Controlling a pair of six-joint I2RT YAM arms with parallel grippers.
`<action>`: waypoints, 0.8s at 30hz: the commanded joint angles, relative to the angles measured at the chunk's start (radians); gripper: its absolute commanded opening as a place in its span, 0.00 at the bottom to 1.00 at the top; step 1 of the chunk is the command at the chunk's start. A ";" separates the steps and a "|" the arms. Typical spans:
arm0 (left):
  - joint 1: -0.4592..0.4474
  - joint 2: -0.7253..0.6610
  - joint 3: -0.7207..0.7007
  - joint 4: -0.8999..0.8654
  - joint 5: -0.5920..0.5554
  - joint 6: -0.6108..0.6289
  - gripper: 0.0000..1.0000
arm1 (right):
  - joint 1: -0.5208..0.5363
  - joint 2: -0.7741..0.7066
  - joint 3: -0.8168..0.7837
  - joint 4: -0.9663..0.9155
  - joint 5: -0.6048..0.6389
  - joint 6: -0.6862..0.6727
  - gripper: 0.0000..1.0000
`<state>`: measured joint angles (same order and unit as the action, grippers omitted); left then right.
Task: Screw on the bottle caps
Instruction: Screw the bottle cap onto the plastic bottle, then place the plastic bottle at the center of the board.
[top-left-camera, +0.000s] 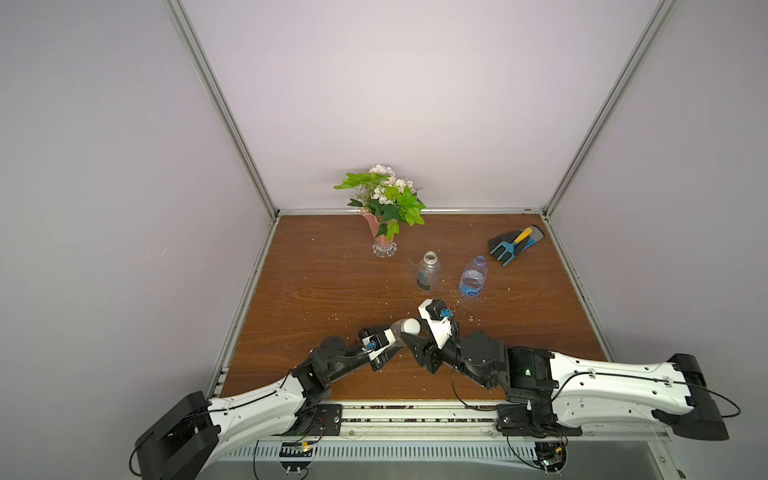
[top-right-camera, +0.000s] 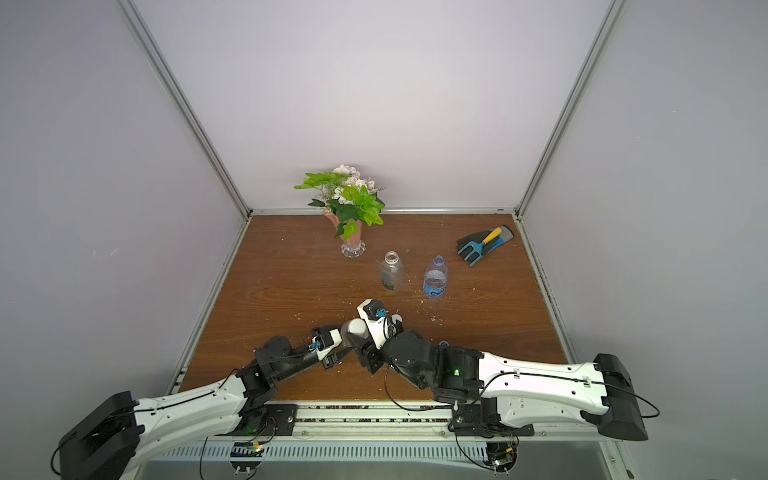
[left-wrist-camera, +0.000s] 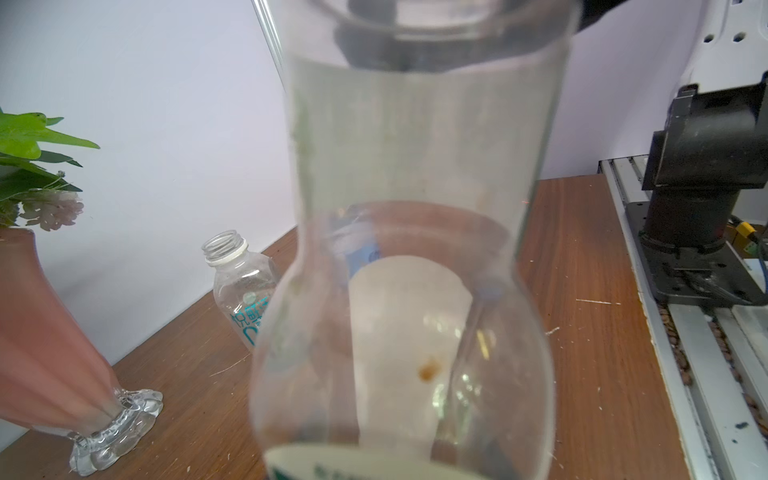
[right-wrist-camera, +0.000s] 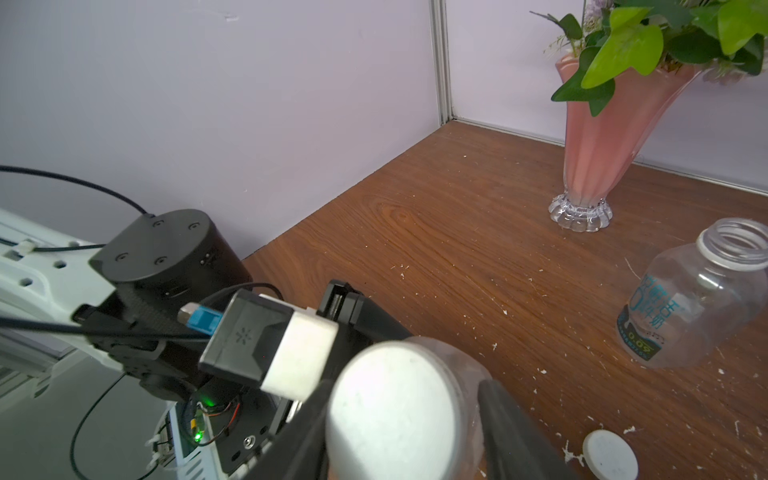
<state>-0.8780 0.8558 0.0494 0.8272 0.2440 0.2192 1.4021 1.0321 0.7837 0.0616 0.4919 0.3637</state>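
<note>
- Near the front middle of the brown wooden tabletop (top-left-camera: 332, 270), the left fingers (top-right-camera: 341, 354) grip a clear plastic bottle (top-left-camera: 400, 334) by its body, long axis roughly upright, neck up.
- On its mouth sits a plain white round cap (right-wrist-camera: 390, 411). The right fingers (right-wrist-camera: 511, 436) flank it closely; whether they press it I cannot tell.
- Farther back, a dark-labelled round clear bottle (top-left-camera: 428, 272) and a blue-labelled clear bottle (top-left-camera: 473, 278) stand uncapped, mouths up.

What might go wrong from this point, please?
The right gripper flanks the white cap; a loose pinch could slip instead of turning it. Only the left gripper holds the bottle, so twisting might spin or drop it. The loose cap beside them could get knocked away.
</note>
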 joint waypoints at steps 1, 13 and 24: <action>-0.008 0.004 0.012 0.067 0.015 -0.027 0.50 | 0.000 0.012 -0.008 0.062 0.081 0.011 0.45; -0.007 -0.016 -0.005 0.105 0.020 -0.070 0.88 | -0.015 0.144 0.112 -0.001 0.203 0.050 0.16; -0.007 -0.240 -0.063 -0.015 -0.543 -0.274 0.99 | -0.228 0.356 0.327 -0.014 0.024 0.055 0.15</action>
<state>-0.8780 0.6693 0.0036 0.8623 -0.0574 0.0441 1.2133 1.3571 1.0443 0.0105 0.5793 0.4198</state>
